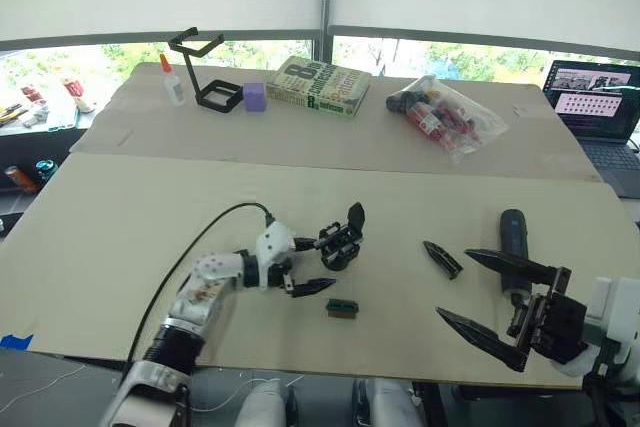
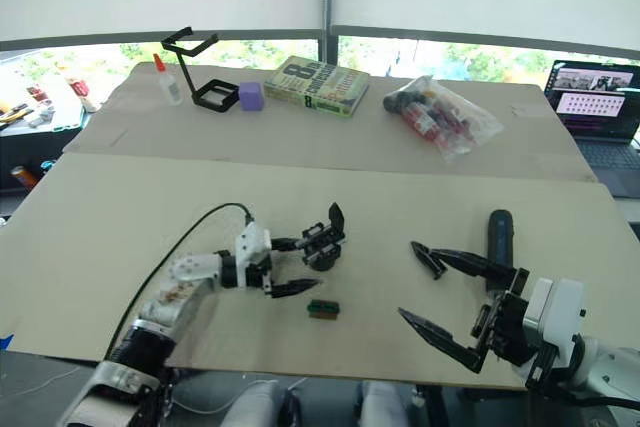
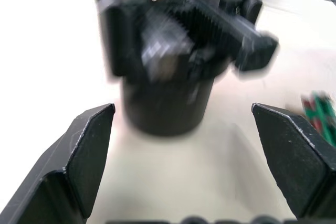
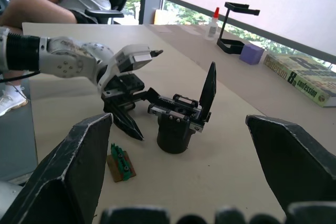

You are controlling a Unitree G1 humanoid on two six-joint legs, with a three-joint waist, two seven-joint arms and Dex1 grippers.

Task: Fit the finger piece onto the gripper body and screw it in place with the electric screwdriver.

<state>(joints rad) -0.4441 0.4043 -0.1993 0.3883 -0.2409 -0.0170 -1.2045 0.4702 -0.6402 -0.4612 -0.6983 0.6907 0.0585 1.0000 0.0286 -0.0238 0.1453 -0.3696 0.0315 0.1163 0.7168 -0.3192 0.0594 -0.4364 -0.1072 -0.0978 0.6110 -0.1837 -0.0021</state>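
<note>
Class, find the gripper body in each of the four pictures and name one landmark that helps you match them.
Left eye: gripper body at centre, by the left gripper.
Right eye: at centre.
Left wrist: close ahead, blurred.
Right wrist: centre.
Shared landmark: small green block beside it.

You have bright, even daylight from the windows (image 1: 320, 57) at 12 o'clock, blinds glowing white. Shadows on the table (image 1: 150, 217) stay soft. Your left wrist view smears the gripper body (image 3: 168, 66) with blur; the head views are sharp.
</note>
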